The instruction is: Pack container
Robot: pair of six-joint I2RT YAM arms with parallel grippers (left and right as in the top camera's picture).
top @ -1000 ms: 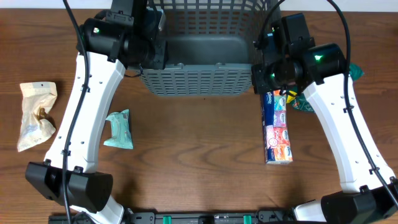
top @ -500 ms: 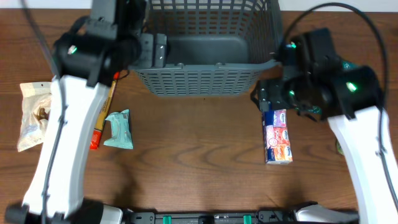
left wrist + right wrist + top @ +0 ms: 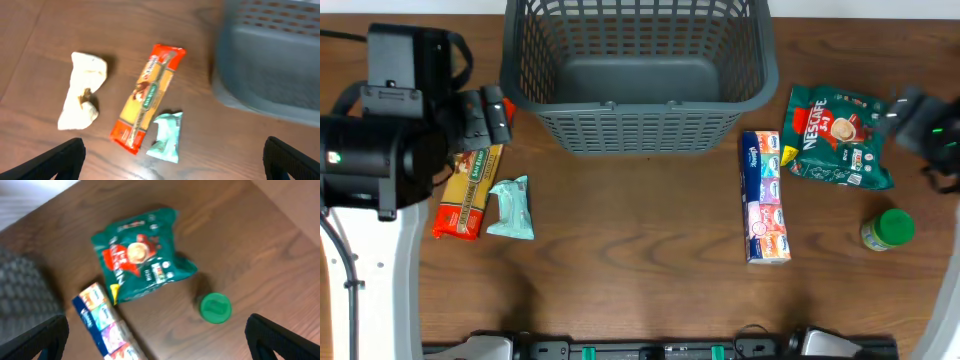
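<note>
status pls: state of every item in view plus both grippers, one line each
container: upright, empty
pasta packet: flat on table, outside container
teal packet: flat on table, beside pasta packet
beige pouch: crumpled, on table
coffee bag: lying flat on table
long sachet pack: lying flat on table
green-lidded jar: upright, lid on
left gripper: open, empty
right gripper: open, empty

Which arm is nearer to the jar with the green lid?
Right. The right arm is just beyond the jar; the left arm is far away, beside the pasta packet.
</note>
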